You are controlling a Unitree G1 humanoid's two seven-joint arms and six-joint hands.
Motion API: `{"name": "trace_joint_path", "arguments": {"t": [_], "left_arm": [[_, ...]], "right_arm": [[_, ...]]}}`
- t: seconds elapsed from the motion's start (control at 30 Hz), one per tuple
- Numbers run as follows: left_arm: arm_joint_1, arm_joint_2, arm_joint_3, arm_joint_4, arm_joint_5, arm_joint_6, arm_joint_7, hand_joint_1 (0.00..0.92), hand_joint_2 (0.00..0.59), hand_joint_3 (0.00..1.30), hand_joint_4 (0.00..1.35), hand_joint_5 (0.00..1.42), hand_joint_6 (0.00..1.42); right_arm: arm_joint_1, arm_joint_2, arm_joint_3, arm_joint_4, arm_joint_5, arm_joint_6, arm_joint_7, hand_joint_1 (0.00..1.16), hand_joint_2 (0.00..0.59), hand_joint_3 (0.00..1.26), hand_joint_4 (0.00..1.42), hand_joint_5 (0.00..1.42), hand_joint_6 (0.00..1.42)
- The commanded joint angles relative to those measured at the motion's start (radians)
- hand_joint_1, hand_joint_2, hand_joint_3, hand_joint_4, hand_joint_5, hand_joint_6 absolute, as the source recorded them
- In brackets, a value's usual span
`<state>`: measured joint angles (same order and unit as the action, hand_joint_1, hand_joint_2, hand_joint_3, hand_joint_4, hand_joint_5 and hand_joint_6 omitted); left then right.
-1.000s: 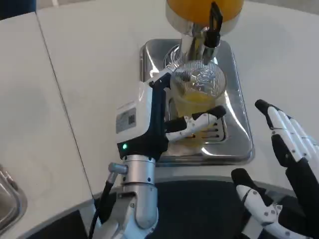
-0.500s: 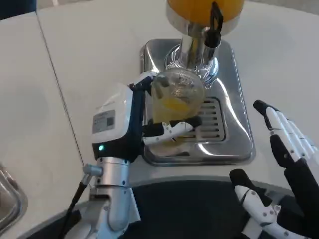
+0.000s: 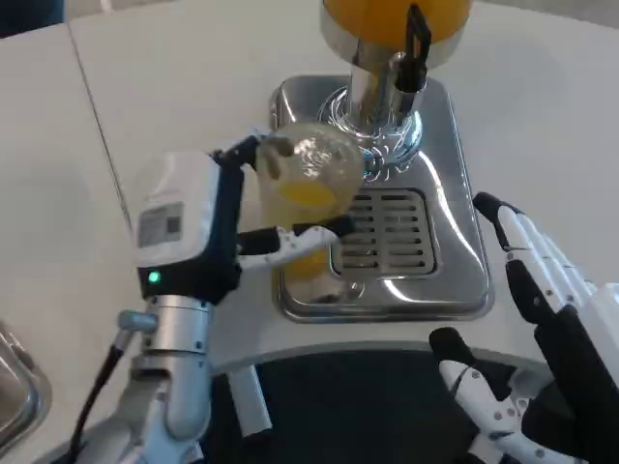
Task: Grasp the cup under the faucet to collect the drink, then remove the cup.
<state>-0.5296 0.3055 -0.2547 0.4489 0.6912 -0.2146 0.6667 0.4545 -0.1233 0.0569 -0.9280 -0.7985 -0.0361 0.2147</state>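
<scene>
A clear plastic cup [image 3: 308,184] with orange drink in its lower part is gripped by my left hand [image 3: 198,232], whose fingers [image 3: 290,242] wrap around its front. The cup hangs over the left edge of the steel drip tray [image 3: 455,251], away from the faucet [image 3: 414,53] with its black lever. Above the faucet sits the dispenser's tank of orange juice [image 3: 387,17]. My right hand [image 3: 546,319] stays open at the lower right, beside the tray, holding nothing.
The slotted grate [image 3: 387,232] in the tray is bare. White table [image 3: 174,87] lies to the left and behind, with a seam [image 3: 97,116] running down it. A metal object's corner [image 3: 14,387] sits at the bottom left edge.
My left hand has carried the cup leftward, from under the faucet over the grate to the tray's left edge. My right hand has shifted slightly but stays open.
</scene>
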Motion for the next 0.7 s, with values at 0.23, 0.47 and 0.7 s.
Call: {"name": "trace_joint_path", "arguments": {"t": [0.23,0.47,0.7], "left_arm": [[0.098,0.081,0.042,-0.096,-0.024,-0.064,-0.053,0.694,0.000,1.15,1.27,1.42,1.42],[0.178,0.113,0.089,-0.189,-0.040,-0.089,-0.093,0.703,0.000,1.15,1.27,1.42,1.42],[0.198,0.111,0.124,-0.220,-0.050,-0.091,-0.115,0.704,0.000,1.15,1.27,1.42,1.42]], "right_arm": [[-0.006,-0.003,0.011,0.020,-0.005,-0.004,-0.006,0.31,0.463,0.00,0.00,0.04,0.11],[-0.003,-0.020,0.003,0.021,-0.011,-0.019,-0.009,0.32,0.463,0.00,0.00,0.04,0.11],[-0.019,-0.041,0.002,0.030,-0.029,-0.025,-0.006,0.32,0.463,0.00,0.00,0.03,0.10]]}}
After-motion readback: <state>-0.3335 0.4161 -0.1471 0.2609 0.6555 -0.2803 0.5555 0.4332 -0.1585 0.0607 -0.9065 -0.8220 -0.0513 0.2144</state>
